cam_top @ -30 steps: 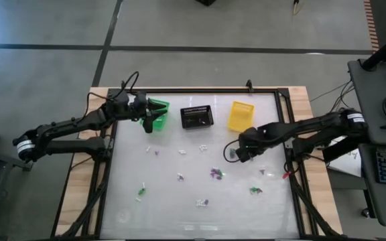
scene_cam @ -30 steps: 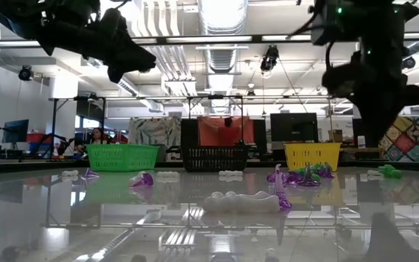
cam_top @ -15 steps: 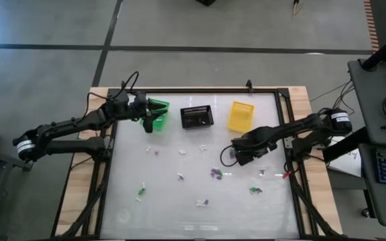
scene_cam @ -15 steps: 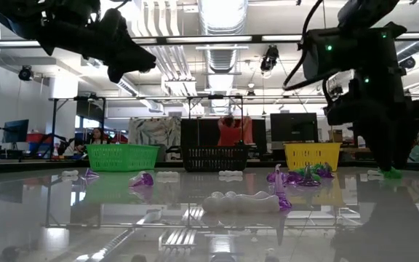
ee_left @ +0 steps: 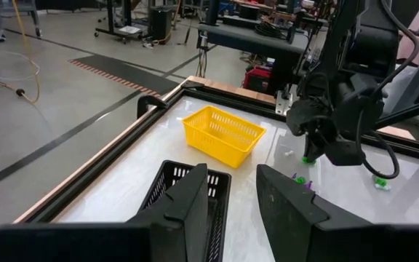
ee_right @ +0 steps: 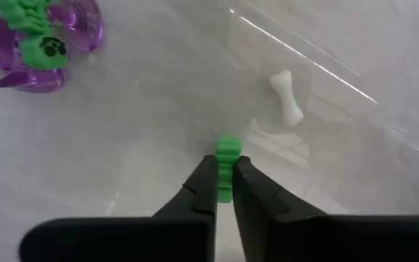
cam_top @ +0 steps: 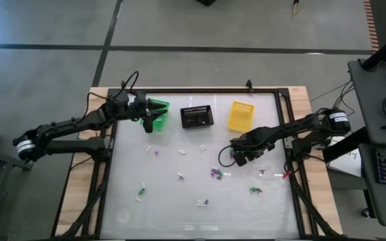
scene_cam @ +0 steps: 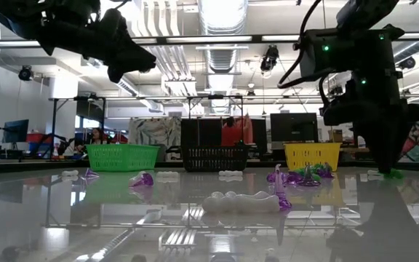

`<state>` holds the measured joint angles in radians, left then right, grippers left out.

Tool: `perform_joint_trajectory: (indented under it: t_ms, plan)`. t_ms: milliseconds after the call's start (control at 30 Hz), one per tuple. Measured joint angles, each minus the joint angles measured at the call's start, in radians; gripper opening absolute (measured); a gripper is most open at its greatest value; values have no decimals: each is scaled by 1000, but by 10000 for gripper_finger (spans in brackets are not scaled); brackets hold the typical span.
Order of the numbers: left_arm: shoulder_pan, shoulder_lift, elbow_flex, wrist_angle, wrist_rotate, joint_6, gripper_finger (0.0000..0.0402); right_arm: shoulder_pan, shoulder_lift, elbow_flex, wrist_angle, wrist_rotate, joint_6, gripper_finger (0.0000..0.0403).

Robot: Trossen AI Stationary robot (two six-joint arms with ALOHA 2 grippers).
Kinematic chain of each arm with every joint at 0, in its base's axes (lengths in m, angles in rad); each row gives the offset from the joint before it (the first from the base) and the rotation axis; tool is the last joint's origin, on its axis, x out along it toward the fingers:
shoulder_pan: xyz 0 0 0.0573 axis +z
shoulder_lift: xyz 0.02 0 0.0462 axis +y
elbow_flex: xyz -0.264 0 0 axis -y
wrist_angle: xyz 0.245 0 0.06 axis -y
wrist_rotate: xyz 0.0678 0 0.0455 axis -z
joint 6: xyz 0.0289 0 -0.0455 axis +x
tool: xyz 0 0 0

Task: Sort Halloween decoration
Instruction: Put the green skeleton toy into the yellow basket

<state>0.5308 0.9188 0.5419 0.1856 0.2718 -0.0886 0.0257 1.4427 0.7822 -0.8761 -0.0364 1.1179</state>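
Tiny white, purple and green trinkets lie scattered on the glossy white table (cam_top: 179,214), among them a purple cluster (cam_top: 215,174) and a white piece (cam_top: 204,146). My right gripper (cam_top: 235,159) is down at the table right of centre, shut on a small green trinket (ee_right: 227,154). A purple-and-green trinket (ee_right: 38,36) and a white bone (ee_right: 286,94) lie just beyond it. My left gripper (cam_top: 149,124) hangs open above the table next to the green basket (cam_top: 158,107), touching nothing. My right gripper pinches the green trinket's near end (ee_right: 226,182) between its two fingertips (ee_right: 206,185), coming from above and pointing down. The trinket's free end (ee_right: 228,145) sticks out beyond the tips. Whether it still rests on the table I cannot tell.
Three small baskets stand in a row along the far side: green, black (cam_top: 196,117) and yellow (cam_top: 240,115). A raised dark frame (cam_top: 287,134) borders the table. More trinkets lie toward the near edge (cam_top: 202,202) and left (cam_top: 141,193). People and equipment show in the room behind.
My right arm has come down from above the table, and its gripper now stands at the surface, slightly nearer the purple cluster. The left arm has kept still.
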Motion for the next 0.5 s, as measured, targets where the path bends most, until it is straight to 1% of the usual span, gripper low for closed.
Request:
perform_joint_trajectory:
  t_ms: [133,233,300,400,500]
  plan:
    - [0,0,0,0,0,0,102,0,-2,0,0,0,-19,14]
    - [0,0,0,0,0,-9,102,0,-34,0,-11,-27,-58,12]
    - [-1,0,0,0,0,-33,102,0,-79,5,-17,-49,-90,11]
    - [-17,0,0,0,0,-65,102,0,-168,18,-8,-47,-138,11]
    - [-55,0,-5,1,0,-78,102,0,-268,21,11,22,-171,11]
